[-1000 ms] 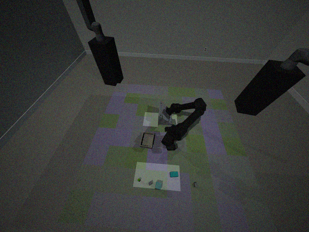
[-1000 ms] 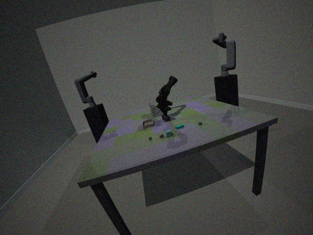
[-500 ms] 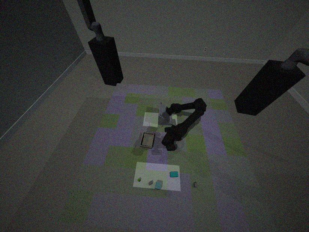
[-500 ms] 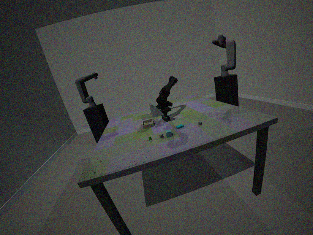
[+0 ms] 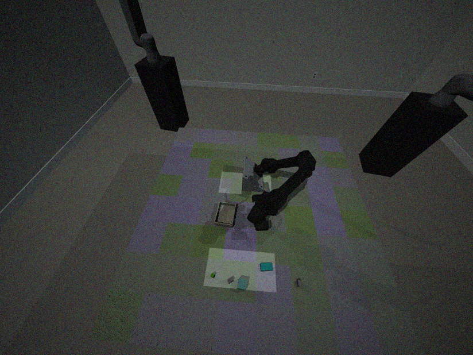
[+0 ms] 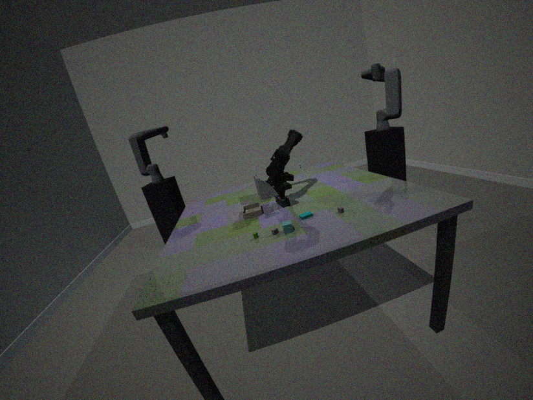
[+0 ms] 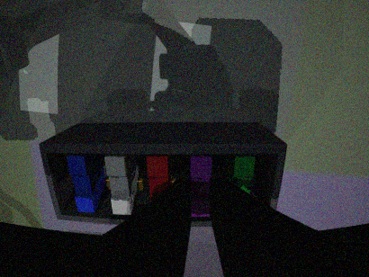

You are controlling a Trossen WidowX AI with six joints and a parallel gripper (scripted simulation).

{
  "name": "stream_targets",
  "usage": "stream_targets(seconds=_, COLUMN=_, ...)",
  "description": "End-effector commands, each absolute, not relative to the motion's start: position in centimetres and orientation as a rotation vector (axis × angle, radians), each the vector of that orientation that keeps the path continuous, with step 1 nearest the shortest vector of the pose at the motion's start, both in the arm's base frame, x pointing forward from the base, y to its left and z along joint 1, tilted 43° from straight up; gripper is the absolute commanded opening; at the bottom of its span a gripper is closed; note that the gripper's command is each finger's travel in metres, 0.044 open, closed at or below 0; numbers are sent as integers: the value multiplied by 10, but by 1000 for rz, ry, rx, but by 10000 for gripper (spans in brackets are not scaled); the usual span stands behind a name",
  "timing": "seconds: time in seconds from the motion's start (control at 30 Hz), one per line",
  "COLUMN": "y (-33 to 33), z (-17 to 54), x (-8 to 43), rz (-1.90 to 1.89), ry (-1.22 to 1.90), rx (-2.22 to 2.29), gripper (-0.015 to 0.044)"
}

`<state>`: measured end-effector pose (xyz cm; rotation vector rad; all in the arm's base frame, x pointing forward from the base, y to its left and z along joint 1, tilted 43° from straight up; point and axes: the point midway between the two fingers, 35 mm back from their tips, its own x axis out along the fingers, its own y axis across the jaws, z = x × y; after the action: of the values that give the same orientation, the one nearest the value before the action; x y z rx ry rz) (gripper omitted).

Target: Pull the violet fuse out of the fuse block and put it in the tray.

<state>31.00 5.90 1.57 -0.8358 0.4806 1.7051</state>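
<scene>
The gripper (image 7: 200,206) was nearly closed, apparently gripping the violet fuse (image 7: 200,177) seated in the fuse block (image 7: 162,139); lifting and traying remained.

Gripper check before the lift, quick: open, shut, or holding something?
Gripper: shut on the violet fuse, which sits in the fuse block.

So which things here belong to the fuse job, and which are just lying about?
Job:
- violet fuse, gripped by the hand
- fuse block
- tray

Lying about:
- two teal blocks
- small green cube
- small grey piece
</scene>
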Motion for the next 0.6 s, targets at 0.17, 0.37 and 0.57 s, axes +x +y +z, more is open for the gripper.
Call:
stream_targets(seconds=0.17, y=55, z=19, x=311, rz=1704, ry=480, rx=-837, gripper=0)
stream_targets(seconds=0.37, y=53, z=22, x=312, rz=1704, ry=480, rx=-837, gripper=0)
stream_targets(seconds=0.57, y=51, z=24, x=312, rz=1704, ry=481, rx=-837, gripper=0)
